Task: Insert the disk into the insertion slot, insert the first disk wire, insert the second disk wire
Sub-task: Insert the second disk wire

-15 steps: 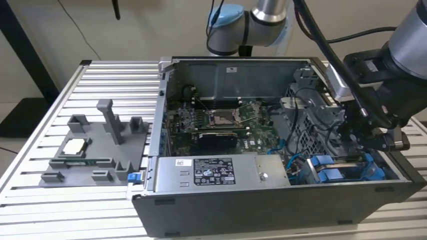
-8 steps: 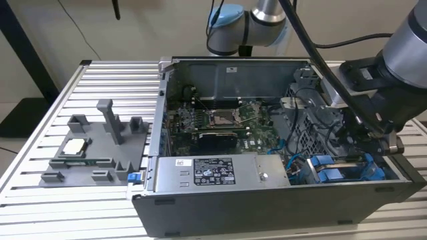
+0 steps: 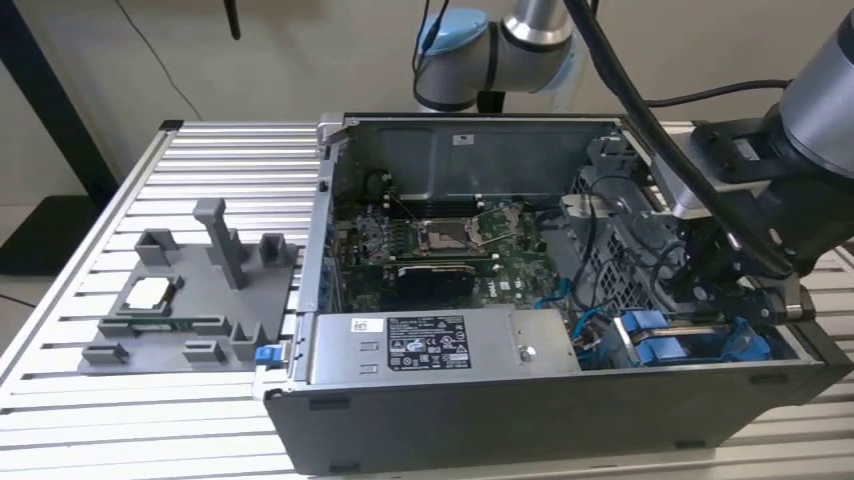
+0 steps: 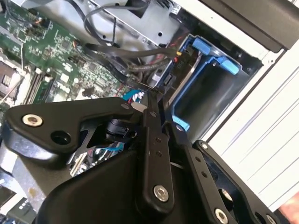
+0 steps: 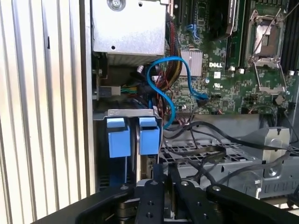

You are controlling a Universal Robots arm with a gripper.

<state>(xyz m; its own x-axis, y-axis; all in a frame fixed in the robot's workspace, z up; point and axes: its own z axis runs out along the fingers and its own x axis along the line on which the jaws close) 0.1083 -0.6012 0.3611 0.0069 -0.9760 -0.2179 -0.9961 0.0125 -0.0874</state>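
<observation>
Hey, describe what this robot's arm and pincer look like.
The arm is silver-grey tubing with light blue joint caps and a black cable running along it. The pincer is matte black, built of hinged flat bars with silver bolts.

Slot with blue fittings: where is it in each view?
Exterior view: slot in the case corner, exterior view's right.
Second wrist view: slot just past the pincer.
First wrist view: slot between the pincer and the blue cable.
Shared landmark: motherboard.

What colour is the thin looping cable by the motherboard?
Thin looping cable: bright blue; first wrist view.
</observation>
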